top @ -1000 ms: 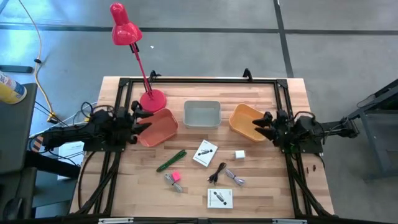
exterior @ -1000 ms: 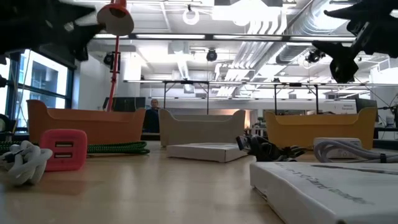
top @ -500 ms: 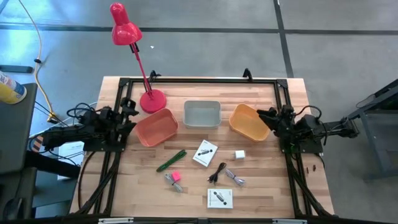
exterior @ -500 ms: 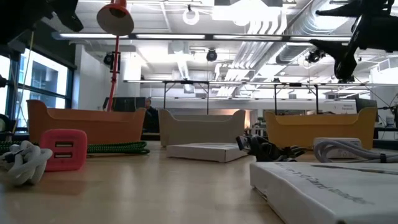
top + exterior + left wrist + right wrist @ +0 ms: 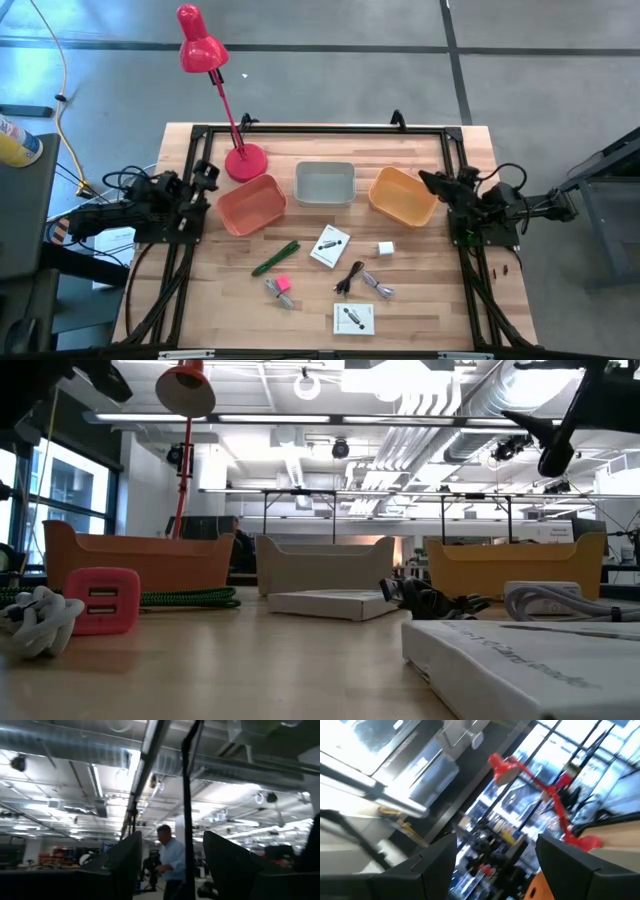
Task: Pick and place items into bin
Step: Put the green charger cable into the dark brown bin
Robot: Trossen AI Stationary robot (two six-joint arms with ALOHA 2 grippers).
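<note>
Both arms are sitting pulled back at the table's edges, holding nothing; the left gripper [image 5: 205,178] is hovering at the left rail beside the salmon bin [image 5: 250,204], its fingers spread apart; the right gripper [image 5: 432,183] is hanging at the right rail, just past the orange bin [image 5: 401,195], its fingers spread wide; a grey bin [image 5: 325,183] is standing between the two coloured ones at the far side.

No item is being carried, so the step in hand is judged to be choosing and reaching for the next item; doing it well probably means descending straight over one object, jaws aligned across its narrow side, without nudging its neighbours.

The items are lying loose on the wood nearer than the bins: a green cable bundle angled below the salmon bin; a pink block [image 5: 283,284] touching some silvery bits [image 5: 272,290]; a white packet [image 5: 331,245] with black print in the middle, and a second packet [image 5: 353,319] at the near edge; a small white block [image 5: 385,249]; a black cable [image 5: 349,277] beside a pale bundle [image 5: 379,287].
</note>
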